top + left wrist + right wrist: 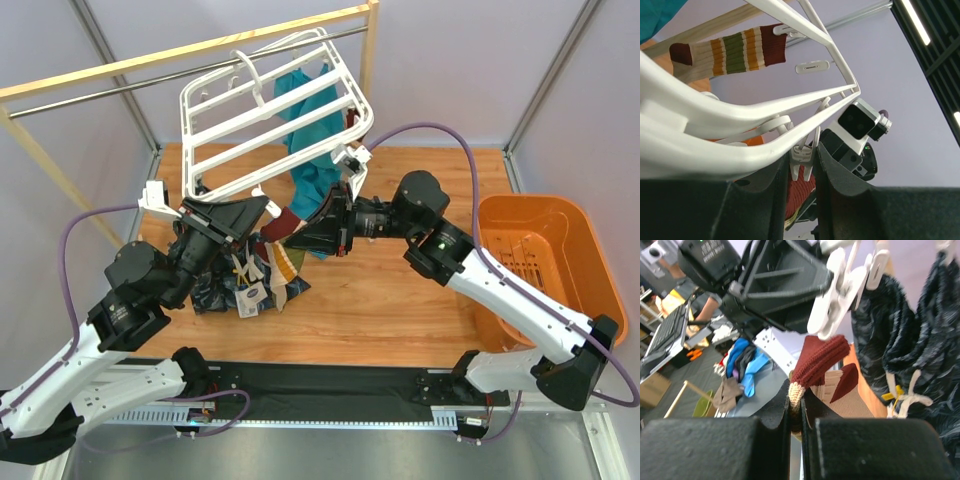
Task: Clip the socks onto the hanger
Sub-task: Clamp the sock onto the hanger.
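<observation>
The white hanger (270, 110) hangs from the rail; it also shows in the left wrist view (765, 107). A striped sock (727, 50) is clipped to it. My left gripper (255, 212) (802, 159) is closed round a small white clip (804, 159) under the hanger's near edge, and the clip's prongs stand apart. My right gripper (300, 235) (797, 395) is shut on a maroon and cream sock (822, 357) (283, 222). It holds the maroon cuff just below that clip (832, 305). The sock's beige foot (845, 392) hangs behind the fingers.
A teal cloth (305, 110) hangs behind the hanger. A dark navy cloth (215, 290) (890, 340) hangs clipped to the hanger. An orange basket (575, 240) stands at the right. The wooden rack with its metal rail (120, 90) crosses the back.
</observation>
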{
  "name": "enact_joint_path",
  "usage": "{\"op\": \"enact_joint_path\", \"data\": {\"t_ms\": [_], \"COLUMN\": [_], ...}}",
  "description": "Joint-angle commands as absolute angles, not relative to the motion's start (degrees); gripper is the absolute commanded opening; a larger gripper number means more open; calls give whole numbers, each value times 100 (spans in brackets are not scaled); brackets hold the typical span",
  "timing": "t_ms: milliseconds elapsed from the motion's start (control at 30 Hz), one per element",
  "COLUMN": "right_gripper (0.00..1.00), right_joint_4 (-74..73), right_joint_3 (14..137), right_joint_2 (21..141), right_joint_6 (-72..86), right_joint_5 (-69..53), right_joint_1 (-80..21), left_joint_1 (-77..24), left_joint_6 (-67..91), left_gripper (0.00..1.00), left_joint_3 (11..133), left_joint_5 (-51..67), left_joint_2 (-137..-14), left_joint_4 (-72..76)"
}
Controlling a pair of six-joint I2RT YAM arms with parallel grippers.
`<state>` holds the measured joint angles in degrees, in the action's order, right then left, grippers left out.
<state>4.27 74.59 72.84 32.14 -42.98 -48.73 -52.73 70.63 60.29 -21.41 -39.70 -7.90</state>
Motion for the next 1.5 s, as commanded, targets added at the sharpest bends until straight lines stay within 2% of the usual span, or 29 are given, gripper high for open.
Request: {"op": "enact_joint_path", "data": {"t_ms": [0, 567, 1467], "right_gripper": [0, 0, 0], "right_joint_4": [922, 1248, 1767], "right_joint_3": [7436, 7014, 7321], "right_joint_2": [6988, 6899, 7321], "right_joint_6": [3322, 3437, 3603], "right_joint_5": [-3771, -3885, -3674], "right_joint_1": [-4887, -4869, -4860], "left_joint_1": [-5309, -5309, -5309], "left_joint_6": [7102, 7066, 7075], "left_gripper": [0, 0, 0], "left_joint_3": [5977, 5994, 6003], "left_joint_5": [-1687, -1714, -1608], "left_joint_2": [-3938, -3920, -3911], "left_joint_4": [-791, -791, -765]}}
